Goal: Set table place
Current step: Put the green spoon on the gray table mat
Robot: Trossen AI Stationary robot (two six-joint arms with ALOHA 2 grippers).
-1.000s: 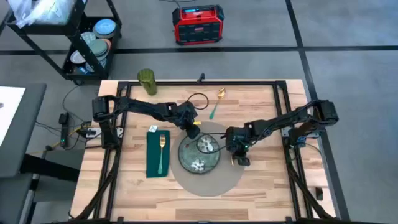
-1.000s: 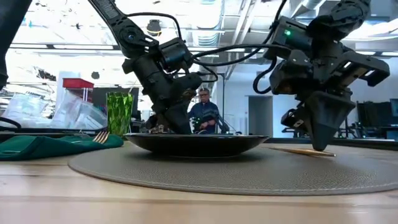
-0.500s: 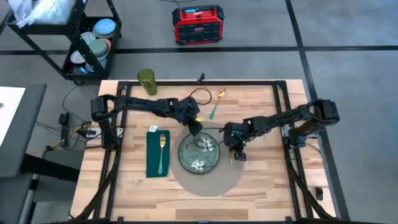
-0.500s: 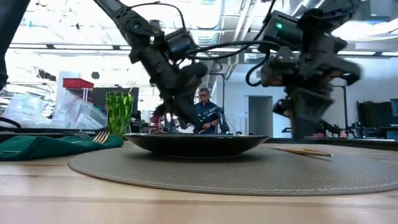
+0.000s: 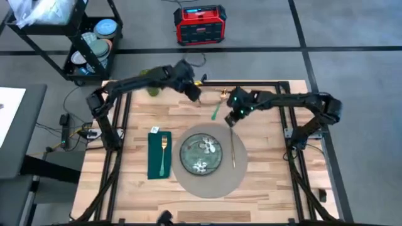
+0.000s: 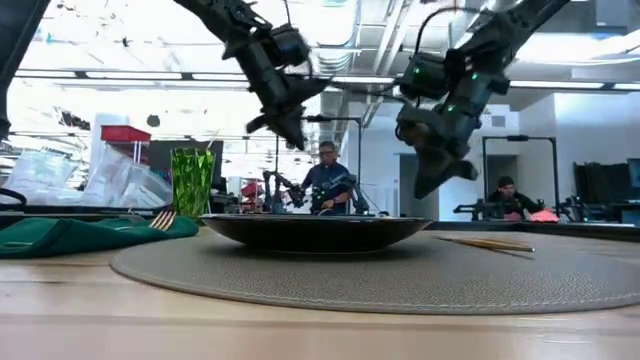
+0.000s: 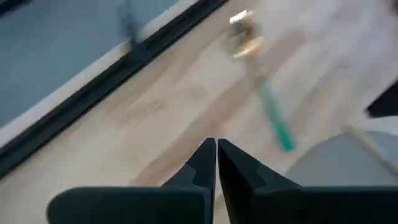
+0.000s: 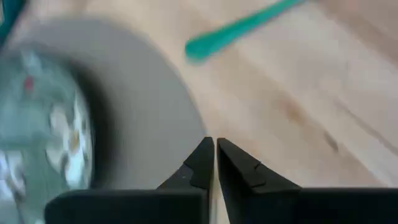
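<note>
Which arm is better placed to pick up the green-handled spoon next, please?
Probably the right: right gripper, fingers shut, is just beside the spoon. The left gripper, also shut, is slightly farther off.

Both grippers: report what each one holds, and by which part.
Nothing is held. The left gripper and the right gripper are both shut and empty, raised above the table.

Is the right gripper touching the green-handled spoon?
Apart. In the low view the right gripper hangs in the air above the table; the right wrist view shows bare wood between its closed fingertips and the green-handled spoon.
</note>
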